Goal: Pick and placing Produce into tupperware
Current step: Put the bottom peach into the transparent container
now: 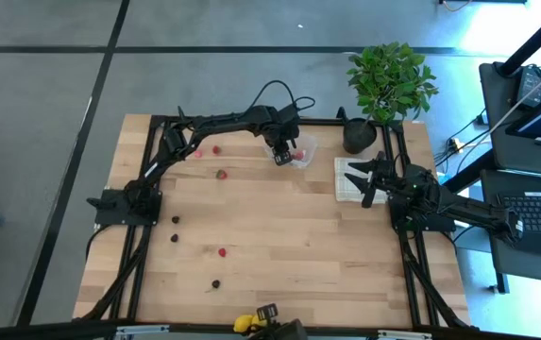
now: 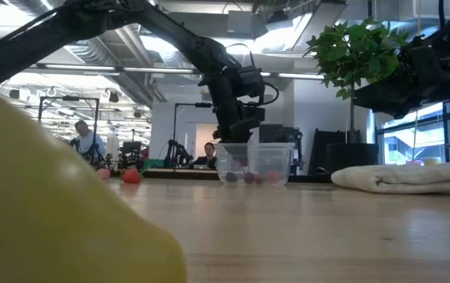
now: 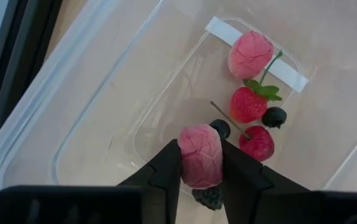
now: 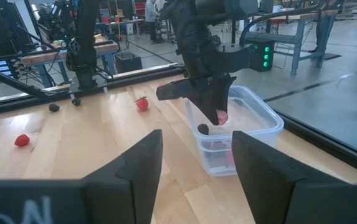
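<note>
The tupperware (image 1: 300, 149) is a clear plastic box near the table's far edge, with several red, pink and dark fruit pieces in it (image 3: 248, 104). My left gripper (image 3: 200, 163) hangs over the box (image 4: 247, 127) and is shut on a pink berry. More produce lies loose on the wood: red berries (image 1: 221, 174), dark round ones (image 1: 175, 220) and a yellow piece (image 1: 245, 324) at the near edge. My right gripper (image 4: 194, 168) is open and waits above the beige cloth (image 1: 348, 179), right of the box. My left gripper pinches the pink berry (image 3: 200, 146) between its two fingers (image 3: 169, 167), which sit on opposite sides of it. The fingers point down from above. The berry (image 4: 222, 116) is lifted clear, about level with the box's rim and over its inside.
A potted plant (image 1: 388, 83) stands at the far right corner, behind the cloth (image 2: 405, 177). Black frame rails run along the table's left, right and far sides (image 1: 242, 121). The yellow piece (image 2: 52, 204) fills the near foreground of the low view. Bare wood lies mid-table (image 1: 289, 236).
</note>
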